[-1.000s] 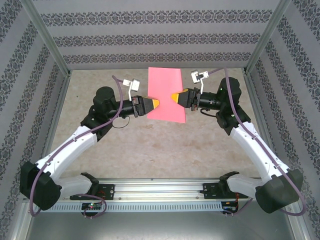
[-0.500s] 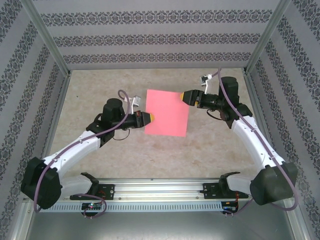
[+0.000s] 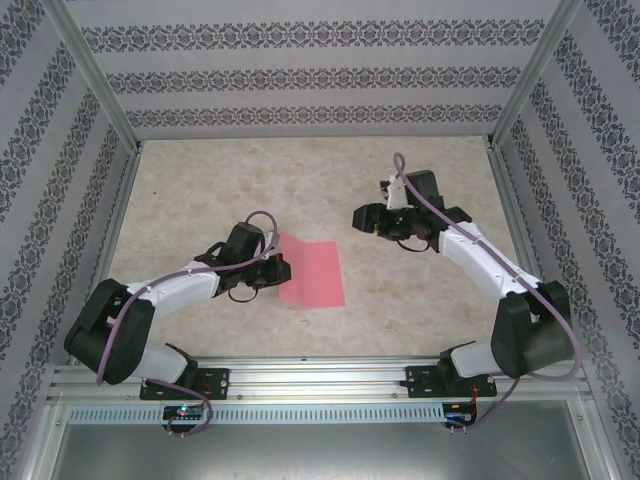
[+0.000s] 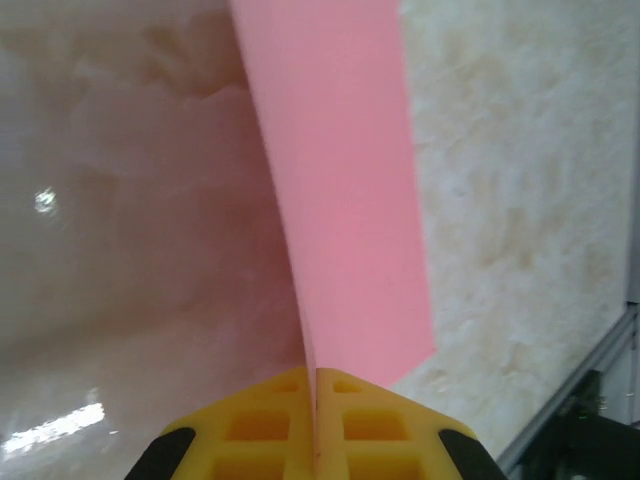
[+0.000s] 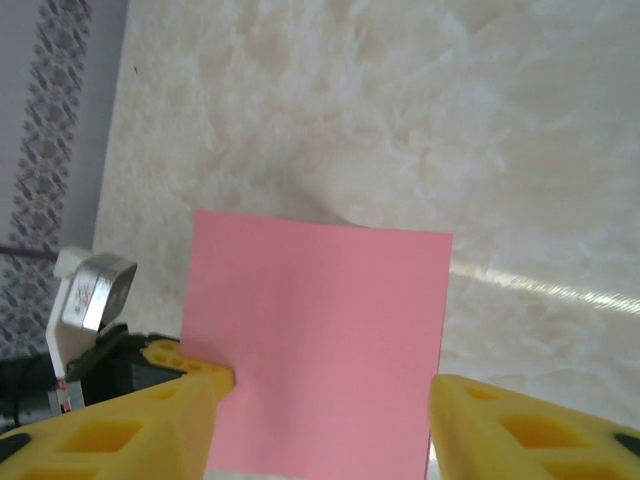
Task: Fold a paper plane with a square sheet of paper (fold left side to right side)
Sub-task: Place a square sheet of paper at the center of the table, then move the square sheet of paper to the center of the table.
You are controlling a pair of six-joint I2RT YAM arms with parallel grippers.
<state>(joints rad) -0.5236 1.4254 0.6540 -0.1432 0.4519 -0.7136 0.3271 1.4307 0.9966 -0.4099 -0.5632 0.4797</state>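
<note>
Now, left tool [image 3: 277, 270] pinching pink paper [image 3: 314, 275], extending rightward, right tool [image 3: 360, 217] spread

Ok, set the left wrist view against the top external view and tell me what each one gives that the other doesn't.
Left wrist: the left gripper up close, its yellow fingers shut on an edge of the square sheet of paper. Top external: the right gripper, open, apart from the sheet, above the table. Both: the pink sheet in the left gripper's grip.

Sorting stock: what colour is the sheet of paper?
Pink-red; the paper shows best in the right wrist view.
</note>
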